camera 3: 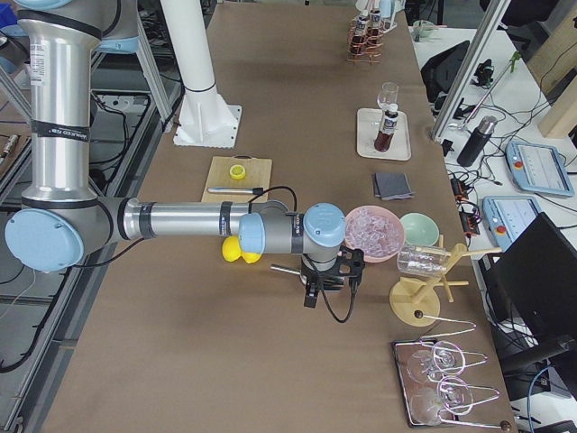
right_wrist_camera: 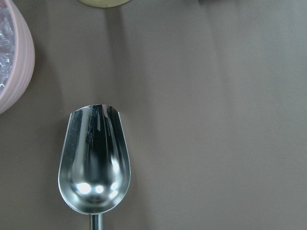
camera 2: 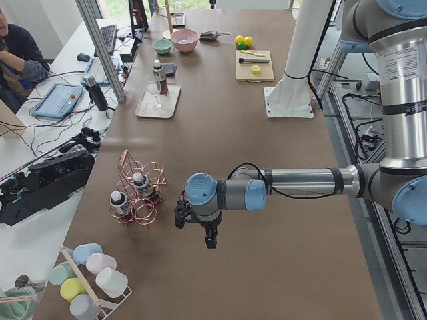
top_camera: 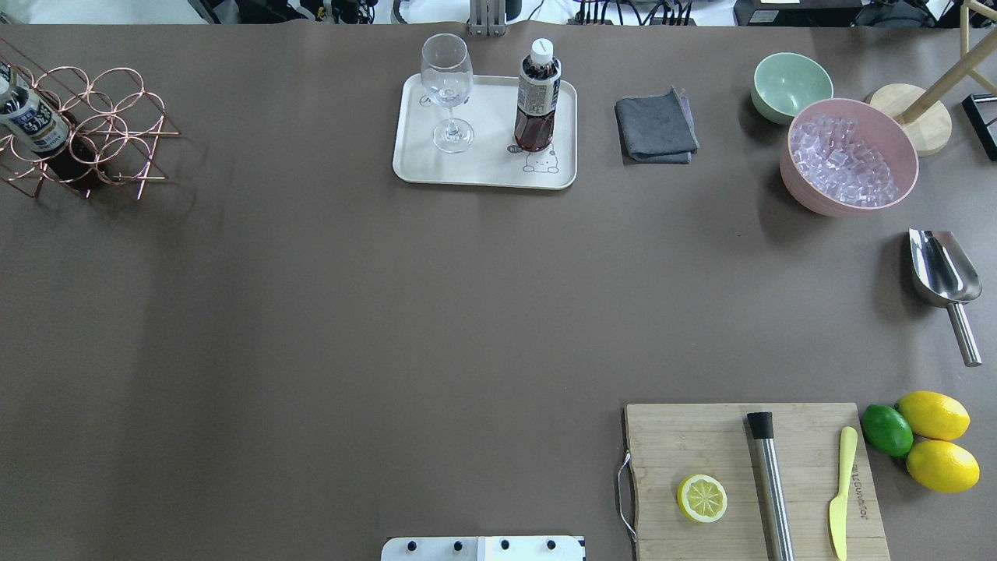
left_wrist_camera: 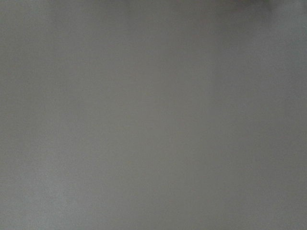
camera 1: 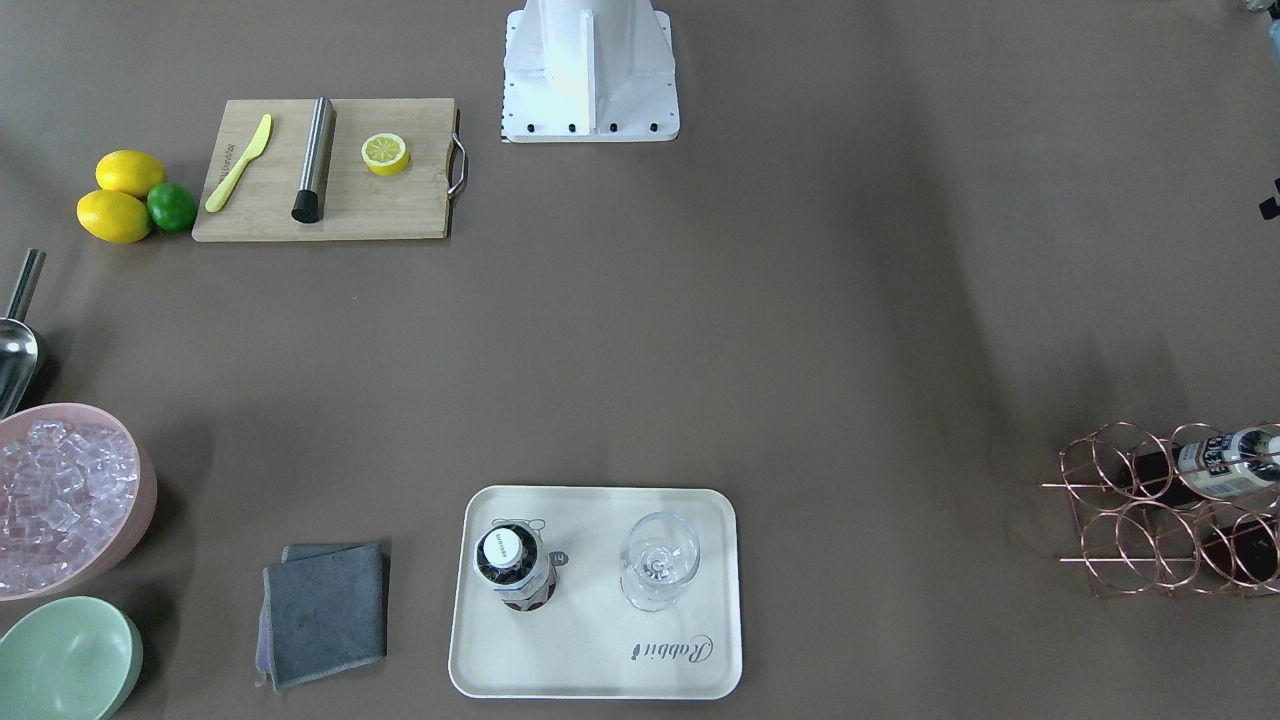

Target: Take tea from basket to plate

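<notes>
One tea bottle (top_camera: 536, 97) stands upright on the cream plate (top_camera: 483, 167), next to a wine glass (top_camera: 447, 93); it also shows in the front view (camera 1: 515, 565). The copper wire basket (top_camera: 93, 132) stands at the far left and holds another tea bottle (top_camera: 27, 117); the left side view shows two bottles in it (camera 2: 140, 183). My left gripper (camera 2: 208, 239) hovers over bare table near the basket. My right gripper (camera 3: 313, 290) hangs near the pink bowl. Both show only in side views, so I cannot tell whether they are open or shut.
A grey cloth (top_camera: 656, 125), green bowl (top_camera: 790, 86), pink bowl of ice (top_camera: 849, 160) and steel scoop (top_camera: 942, 273) lie at the right. A cutting board (top_camera: 701, 444) with half lemon, muddler and knife sits near the robot, lemons and a lime beside it.
</notes>
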Controlling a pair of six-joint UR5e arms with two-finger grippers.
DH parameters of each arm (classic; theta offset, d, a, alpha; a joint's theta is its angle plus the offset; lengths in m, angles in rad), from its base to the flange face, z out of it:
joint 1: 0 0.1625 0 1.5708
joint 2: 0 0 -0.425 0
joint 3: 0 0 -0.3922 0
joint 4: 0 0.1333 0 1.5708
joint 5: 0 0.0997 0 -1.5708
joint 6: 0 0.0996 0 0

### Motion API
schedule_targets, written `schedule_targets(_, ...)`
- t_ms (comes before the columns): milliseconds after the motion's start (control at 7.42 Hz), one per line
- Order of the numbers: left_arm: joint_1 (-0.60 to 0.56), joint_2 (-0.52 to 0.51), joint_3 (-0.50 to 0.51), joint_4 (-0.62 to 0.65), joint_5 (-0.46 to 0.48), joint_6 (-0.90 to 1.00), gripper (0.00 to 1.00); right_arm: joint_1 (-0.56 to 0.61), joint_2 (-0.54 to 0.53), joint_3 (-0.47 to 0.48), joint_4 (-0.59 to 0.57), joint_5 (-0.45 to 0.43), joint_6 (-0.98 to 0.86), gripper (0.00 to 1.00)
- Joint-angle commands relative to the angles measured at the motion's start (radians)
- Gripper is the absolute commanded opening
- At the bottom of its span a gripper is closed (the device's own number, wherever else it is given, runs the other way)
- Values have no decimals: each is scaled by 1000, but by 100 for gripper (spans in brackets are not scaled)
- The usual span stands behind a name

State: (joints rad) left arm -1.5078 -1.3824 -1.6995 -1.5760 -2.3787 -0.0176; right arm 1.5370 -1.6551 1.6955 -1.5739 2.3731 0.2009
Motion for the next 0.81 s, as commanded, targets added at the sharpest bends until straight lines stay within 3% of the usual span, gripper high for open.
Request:
schedule_targets(0,-8,8,-18,-33,3,-73,98,0,0,0,0,0,0,100)
schedule_targets(673,-14,5,-32,-58,1,-58,98,0,-2,0,0,5,0,100)
